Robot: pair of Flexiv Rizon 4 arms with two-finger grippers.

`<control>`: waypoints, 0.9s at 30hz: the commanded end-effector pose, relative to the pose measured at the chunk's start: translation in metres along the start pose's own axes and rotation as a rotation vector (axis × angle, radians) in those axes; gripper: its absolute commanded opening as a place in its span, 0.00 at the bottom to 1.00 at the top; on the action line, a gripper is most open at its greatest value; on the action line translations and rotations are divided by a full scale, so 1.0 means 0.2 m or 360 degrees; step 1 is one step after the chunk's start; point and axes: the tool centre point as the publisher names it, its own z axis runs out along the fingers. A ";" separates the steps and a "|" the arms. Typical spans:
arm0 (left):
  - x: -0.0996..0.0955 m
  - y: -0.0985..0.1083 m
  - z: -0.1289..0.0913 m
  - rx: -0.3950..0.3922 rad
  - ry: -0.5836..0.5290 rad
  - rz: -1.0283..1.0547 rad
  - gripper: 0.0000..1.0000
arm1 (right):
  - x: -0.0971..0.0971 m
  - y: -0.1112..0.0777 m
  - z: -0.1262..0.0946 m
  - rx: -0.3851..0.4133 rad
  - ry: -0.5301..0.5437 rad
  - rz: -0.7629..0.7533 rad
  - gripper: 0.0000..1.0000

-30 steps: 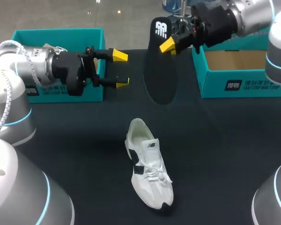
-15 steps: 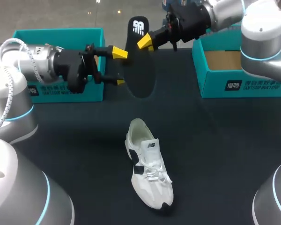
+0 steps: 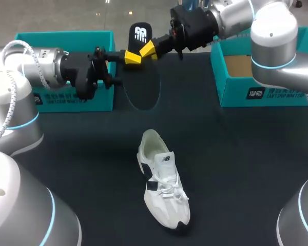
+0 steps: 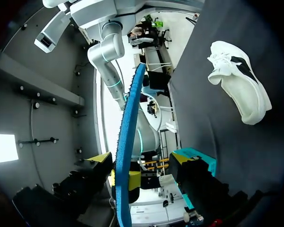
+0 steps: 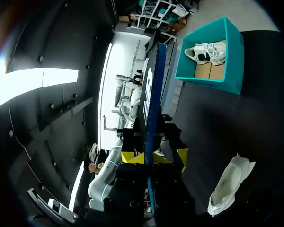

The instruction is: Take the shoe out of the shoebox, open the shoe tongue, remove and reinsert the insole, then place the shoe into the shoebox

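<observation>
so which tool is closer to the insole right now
Right. The right tool is shut on the insole near one end. The left tool is open, with a finger on each side of the insole, apparently not touching it.

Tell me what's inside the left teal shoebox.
A white shoe lies in the left shoebox on brown cardboard, seen from the right wrist view. In the head view the left arm covers most of the box's inside.

White shoe (image 3: 162,187) upright; insole (image 3: 143,87) seemingly aloft.
</observation>
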 end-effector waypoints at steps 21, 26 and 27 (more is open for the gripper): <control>0.10 0.01 0.02 -0.0005 0.0086 -0.0056 0.00 | 0.10 -0.20 -0.23 -0.0221 -0.0538 -0.0037 1.00; 0.14 0.00 0.04 -0.0002 0.0129 -0.0086 0.00 | 0.22 -0.28 -0.33 -0.0242 -0.0790 -0.0092 1.00; 0.15 0.00 0.04 -0.0001 0.0142 -0.0093 0.00 | 0.24 -0.29 -0.35 -0.0233 -0.0827 -0.0097 1.00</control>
